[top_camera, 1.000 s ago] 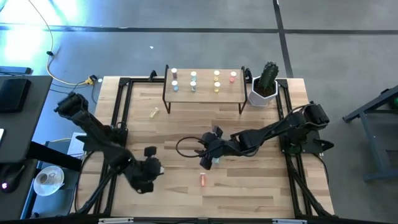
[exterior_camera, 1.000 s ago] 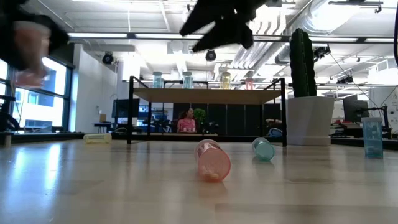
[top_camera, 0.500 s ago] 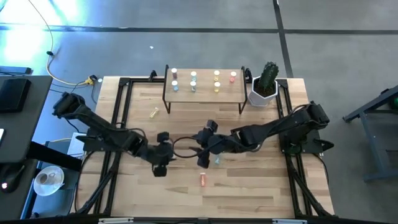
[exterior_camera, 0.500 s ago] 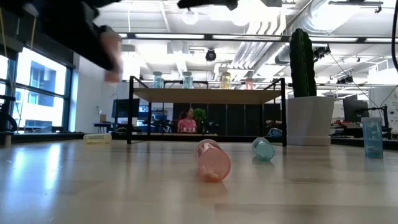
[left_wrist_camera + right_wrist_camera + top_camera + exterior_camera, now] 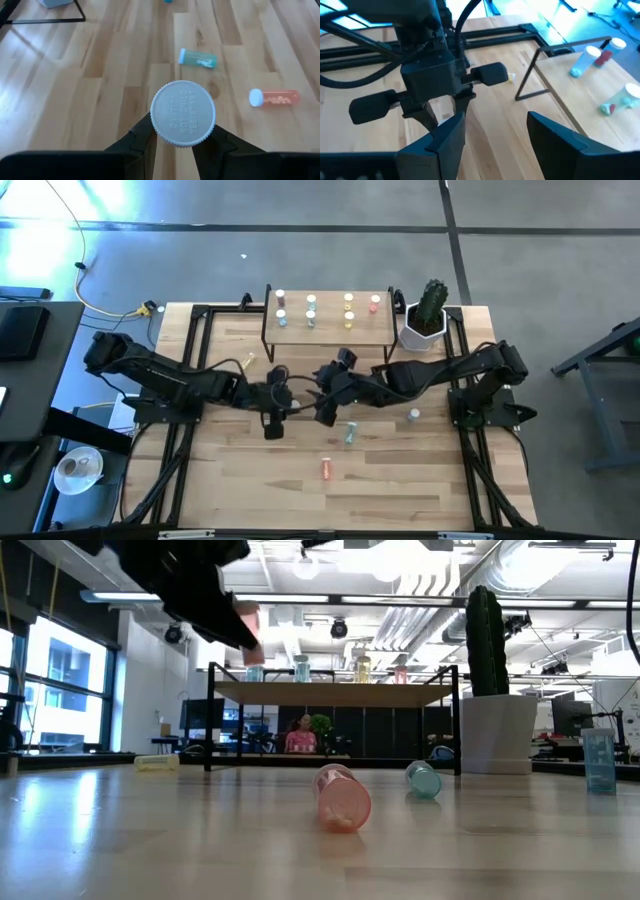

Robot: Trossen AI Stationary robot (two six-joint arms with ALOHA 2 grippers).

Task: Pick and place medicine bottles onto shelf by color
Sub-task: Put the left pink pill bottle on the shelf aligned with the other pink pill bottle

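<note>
Shelf (image 5: 328,328) stands at the tabletop's (image 5: 430,480) far edge, bottles on top; cactus pot (image 5: 424,327) just beside its right end. Mid-tabletop is crowded — left end effector (image 5: 272,423) clamped on a white-capped bottle (image 5: 183,113), right end effector (image 5: 324,413) close by, fingers spread, empty. Loose on the near boards: green bottle (image 5: 350,434), pink bottle (image 5: 326,469), one more (image 5: 414,416) to the right. Yellow bottle (image 5: 247,361) near the shelf's left leg.

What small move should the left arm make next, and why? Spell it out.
Probably move toward the right end of the shelf: the left gripper is shut on a pinkish, white-capped bottle above the table, short of the shelf, where a pink bottle stands.
</note>
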